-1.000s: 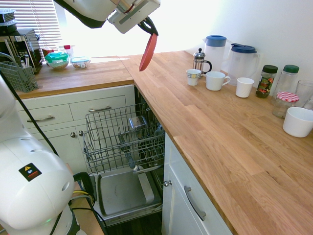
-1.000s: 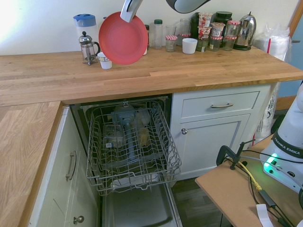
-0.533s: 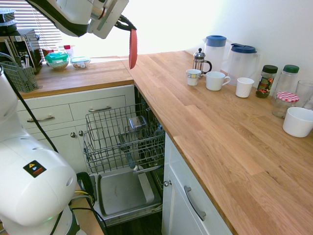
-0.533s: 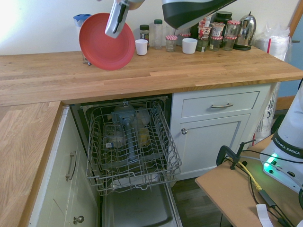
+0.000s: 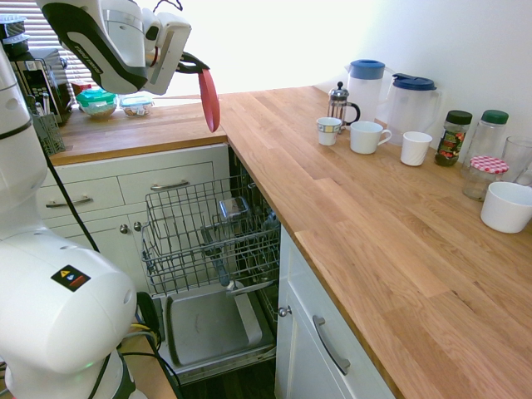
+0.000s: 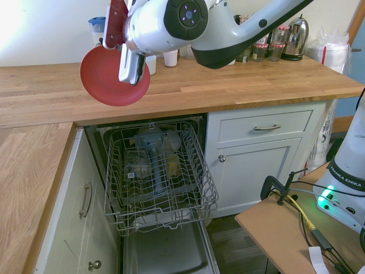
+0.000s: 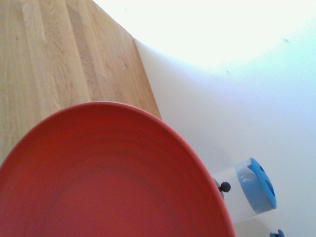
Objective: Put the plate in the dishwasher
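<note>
Jaws clamped on plate (image 6: pixel 108 77), above dishwasher (image 6: pixel 159 174)

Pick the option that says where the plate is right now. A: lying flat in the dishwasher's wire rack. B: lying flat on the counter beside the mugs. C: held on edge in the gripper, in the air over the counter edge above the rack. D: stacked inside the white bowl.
C: the gripper is shut on the plate, which hangs on edge above the dishwasher rack, touching neither.
</note>
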Robot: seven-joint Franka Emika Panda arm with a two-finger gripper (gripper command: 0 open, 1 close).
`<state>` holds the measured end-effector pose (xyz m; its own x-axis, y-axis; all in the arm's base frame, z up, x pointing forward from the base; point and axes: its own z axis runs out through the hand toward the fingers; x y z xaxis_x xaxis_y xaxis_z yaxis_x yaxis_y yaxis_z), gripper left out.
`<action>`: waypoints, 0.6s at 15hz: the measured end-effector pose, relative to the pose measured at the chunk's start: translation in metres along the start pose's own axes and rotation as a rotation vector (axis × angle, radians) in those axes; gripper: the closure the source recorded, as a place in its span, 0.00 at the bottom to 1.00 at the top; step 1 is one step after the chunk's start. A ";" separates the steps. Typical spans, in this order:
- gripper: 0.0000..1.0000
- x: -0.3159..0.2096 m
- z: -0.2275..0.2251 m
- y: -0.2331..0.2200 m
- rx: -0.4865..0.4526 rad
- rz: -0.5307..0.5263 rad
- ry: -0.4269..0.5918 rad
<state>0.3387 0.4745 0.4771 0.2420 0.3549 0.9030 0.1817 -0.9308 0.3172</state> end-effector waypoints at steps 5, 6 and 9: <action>1.00 -0.014 0.006 0.003 -0.009 0.021 0.004; 1.00 -0.023 0.008 0.002 -0.009 0.028 0.009; 1.00 -0.054 0.010 -0.008 -0.002 0.042 0.005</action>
<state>0.3333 0.4637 0.4228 0.2448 0.3155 0.9168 0.1697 -0.9449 0.2799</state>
